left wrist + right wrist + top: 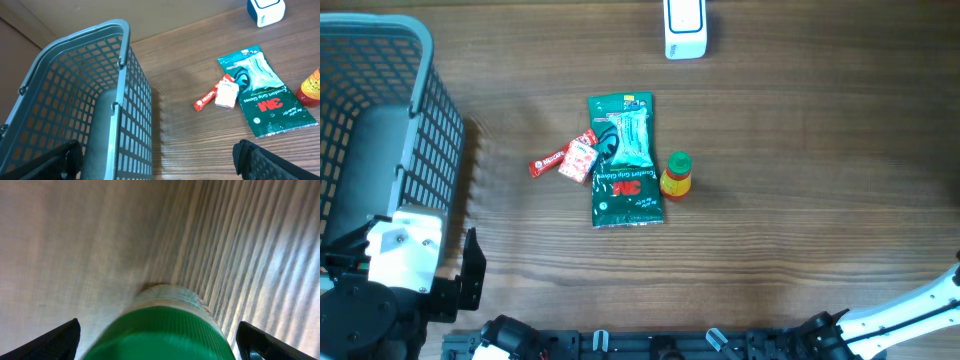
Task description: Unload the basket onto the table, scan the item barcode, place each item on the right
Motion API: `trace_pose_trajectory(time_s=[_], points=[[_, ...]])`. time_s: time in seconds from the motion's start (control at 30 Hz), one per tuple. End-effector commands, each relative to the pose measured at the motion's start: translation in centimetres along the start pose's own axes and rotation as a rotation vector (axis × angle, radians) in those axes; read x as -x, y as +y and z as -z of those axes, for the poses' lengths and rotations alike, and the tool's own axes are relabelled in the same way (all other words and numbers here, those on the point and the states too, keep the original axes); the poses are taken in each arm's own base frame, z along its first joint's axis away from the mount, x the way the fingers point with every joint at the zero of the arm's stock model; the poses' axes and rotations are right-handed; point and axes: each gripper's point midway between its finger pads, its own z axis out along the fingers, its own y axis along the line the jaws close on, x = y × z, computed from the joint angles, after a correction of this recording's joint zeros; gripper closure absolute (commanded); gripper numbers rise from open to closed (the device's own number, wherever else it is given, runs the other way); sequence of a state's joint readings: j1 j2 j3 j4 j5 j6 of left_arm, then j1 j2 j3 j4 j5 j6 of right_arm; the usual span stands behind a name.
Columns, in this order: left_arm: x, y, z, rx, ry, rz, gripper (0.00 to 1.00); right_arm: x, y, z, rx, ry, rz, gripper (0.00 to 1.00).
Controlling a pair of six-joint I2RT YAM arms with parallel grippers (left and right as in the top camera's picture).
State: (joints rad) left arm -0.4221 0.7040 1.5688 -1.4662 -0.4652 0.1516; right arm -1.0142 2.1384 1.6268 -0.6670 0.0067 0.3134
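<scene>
A small bottle [676, 174] with a green cap and a yellow-red label stands on the wooden table beside a green 3M glove packet [624, 160]. In the right wrist view another object's green cap [165, 330] fills the space between my right gripper's [160, 341] fingers. They stand wide apart, with wood showing past the cap, so the gripper is open. The overhead view shows only a white link of the right arm [920, 300] at the bottom right. My left gripper [157, 160] is open and holds nothing, high beside the basket [75, 100]. The bottle [311, 90] and packet [262, 92] lie to its right.
A white scanner block [684, 28] stands at the table's far edge, also in the left wrist view [266, 11]. Two small red snack packets [565, 160] lie left of the glove packet. A grey mesh basket [380, 120] fills the left side.
</scene>
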Motion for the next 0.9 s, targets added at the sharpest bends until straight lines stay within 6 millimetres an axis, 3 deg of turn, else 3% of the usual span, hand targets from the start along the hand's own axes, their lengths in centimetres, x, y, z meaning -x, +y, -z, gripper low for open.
trace_pose_trajectory(time_s=[0.0,0.07,0.17,0.27,0.37,0.57,0.67,0.87], points=[[0.1,-0.1,-0.1,-0.002,0.002,0.013,0.00,5.6,2.5,9.4,0.097,-0.230,0.002,0.00],[0.1,-0.1,-0.1,-0.002,0.002,0.013,0.00,6.6,3.0,13.3,0.125,-0.304,-0.019,0.00],[0.1,-0.1,-0.1,-0.002,0.002,0.013,0.00,7.1,3.4,17.2,0.166,-0.365,-0.092,0.00],[0.1,-0.1,-0.1,-0.002,0.002,0.013,0.00,6.6,4.3,20.4,0.218,-0.390,-0.178,0.00],[0.1,-0.1,-0.1,-0.002,0.002,0.013,0.00,5.2,6.5,22.6,0.311,-0.363,-0.225,0.00],[0.1,-0.1,-0.1,-0.002,0.002,0.013,0.00,-0.8,12.8,24.1,0.506,-0.122,-0.260,0.00],[0.1,-0.1,-0.1,-0.002,0.002,0.013,0.00,-5.3,15.8,24.3,0.553,0.058,-0.272,0.00],[0.1,-0.1,-0.1,-0.002,0.002,0.013,0.00,-13.8,22.2,26.1,0.625,0.216,0.002,0.00]])
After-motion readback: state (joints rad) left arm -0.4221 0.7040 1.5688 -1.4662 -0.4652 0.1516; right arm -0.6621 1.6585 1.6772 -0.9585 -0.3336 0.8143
